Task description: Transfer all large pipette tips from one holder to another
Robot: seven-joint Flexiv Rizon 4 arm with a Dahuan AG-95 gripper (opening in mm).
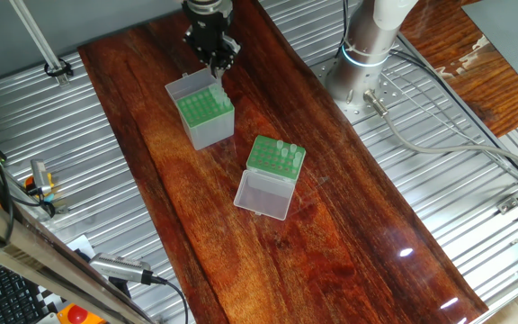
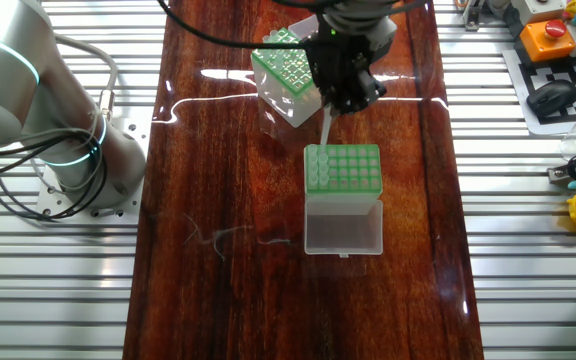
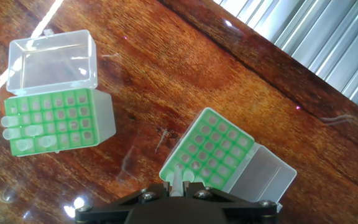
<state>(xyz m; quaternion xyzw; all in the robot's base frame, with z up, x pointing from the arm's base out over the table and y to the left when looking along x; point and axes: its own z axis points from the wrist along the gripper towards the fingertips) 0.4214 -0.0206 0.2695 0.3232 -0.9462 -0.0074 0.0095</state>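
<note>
Two opposite high cameras share the table (image 1: 349,225); hand camera looks down

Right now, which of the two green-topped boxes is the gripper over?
The greyer box, whose rack looks mostly empty. The gripper holds a tip above its edge. The other box, with tips standing in it, sits apart.

Dark pincer (image 1: 220,61) at top centre of frame, hanging over far corner of grey-sided box (image 1: 202,112) with green rack. Below and right, whitish box (image 1: 274,160) with several upright pipette tips (image 1: 284,149), clear lid (image 1: 264,193) open on wooden worktop (image 1: 349,225).
</note>
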